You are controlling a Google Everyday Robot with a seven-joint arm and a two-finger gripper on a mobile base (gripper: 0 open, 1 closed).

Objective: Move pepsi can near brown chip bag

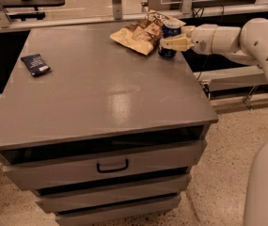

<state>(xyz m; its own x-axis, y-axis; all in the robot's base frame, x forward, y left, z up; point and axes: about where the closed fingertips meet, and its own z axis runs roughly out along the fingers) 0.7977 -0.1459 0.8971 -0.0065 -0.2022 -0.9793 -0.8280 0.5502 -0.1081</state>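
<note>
The pepsi can (170, 31) stands upright at the far right of the grey table top (110, 93), right beside the brown chip bag (140, 32), touching or nearly touching the bag's right edge. My gripper (174, 37) reaches in from the right on a white arm and is opening around the can, one finger (175, 44) across its front and the other behind it. The can's base looks to be on or just above the table. The chip bag lies flat at the far edge.
A flat dark-blue packet with a white label (35, 64) lies at the table's left side. Below the top are drawers with a handle (112, 166). Shelving and a rail run behind the table. My white arm (260, 36) curves down the right side.
</note>
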